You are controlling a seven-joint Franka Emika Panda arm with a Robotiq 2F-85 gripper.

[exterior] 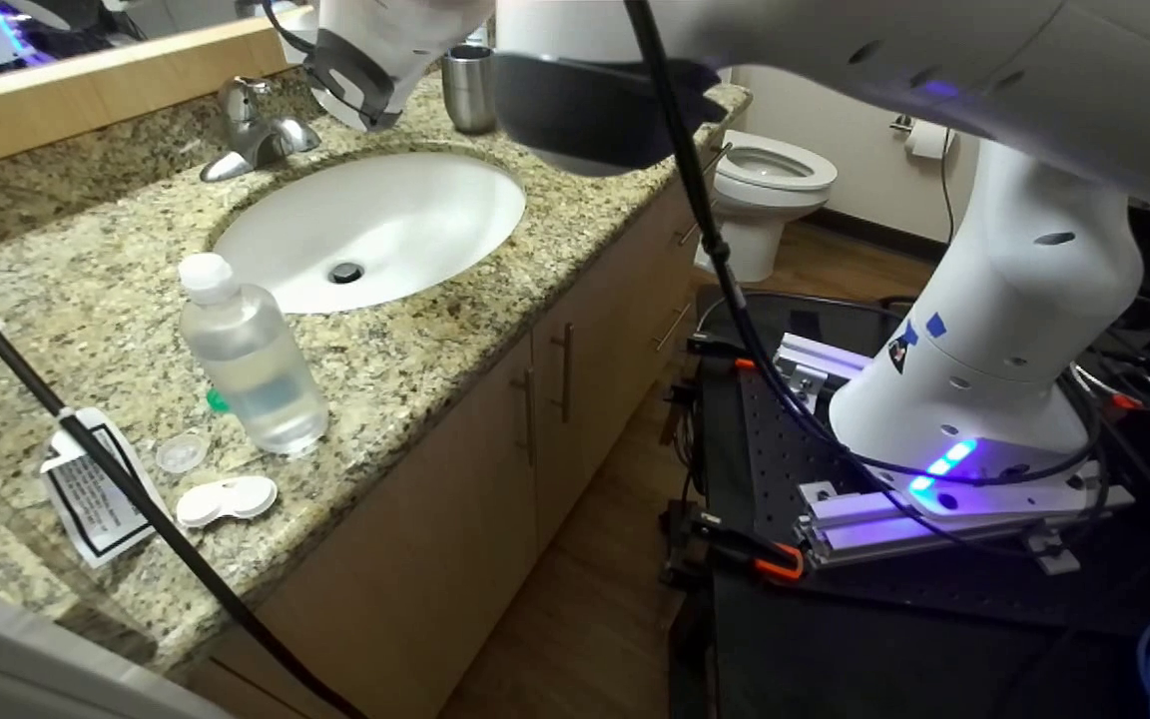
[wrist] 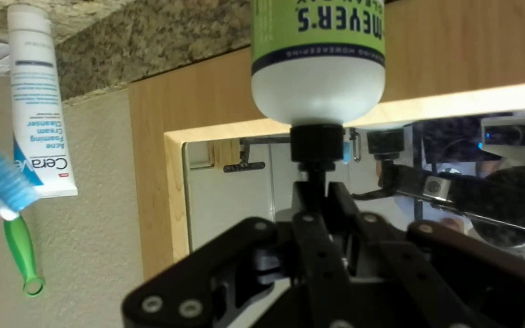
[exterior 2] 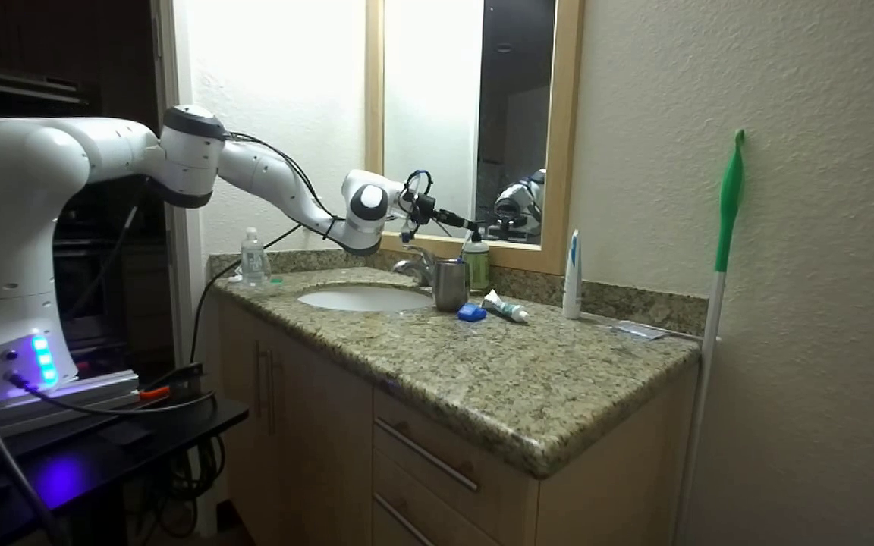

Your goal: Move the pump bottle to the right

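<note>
The pump bottle, with a green label and black pump head, stands upright at the back of the counter below the mirror in an exterior view [exterior 2: 478, 267]. The steel cup partly covers it there, and I cannot tell whether its base touches the counter. In the wrist view the picture is upside down and the bottle [wrist: 318, 86] hangs from the top, its base cut off. My gripper [wrist: 322, 187] has its fingers close together around the black pump stem. It also shows at the pump head in an exterior view [exterior 2: 473, 226].
The steel cup [exterior 2: 451, 286] stands just in front of the bottle. A blue box [exterior 2: 471, 312], a toothpaste tube [exterior 2: 505, 307] and an upright white tube [exterior 2: 573, 282] are to the right. The faucet [exterior: 251, 130], sink [exterior: 415, 215] and clear bottle [exterior: 256, 364] are on the other side.
</note>
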